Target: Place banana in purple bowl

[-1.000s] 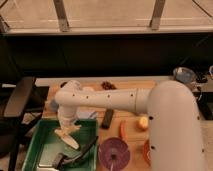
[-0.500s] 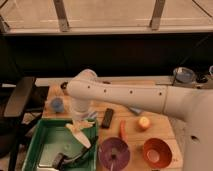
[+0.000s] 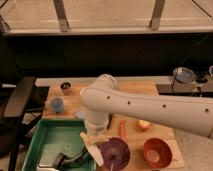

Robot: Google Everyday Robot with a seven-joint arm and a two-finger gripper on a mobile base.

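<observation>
transport step. the end effector (image 3: 93, 138), below the white arm's wrist between the green plastic tray (image 3: 37, 145) and the round purple-mauve bowl (image 3: 115, 153), was clenched on the pale cream-yellow, elongated banana (image 3: 93, 148), which hung tilted just beside the bowl's near rim. the next move probably called for shifting over the bowl's centre, then releasing.

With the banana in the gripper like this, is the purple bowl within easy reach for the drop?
Probably yes. The gripper, shut on the banana, hangs at the green tray's right edge, and the banana's lower end already overlaps the purple bowl's left rim. Nothing lies between them; the carrot stick sits behind the bowl.
</observation>
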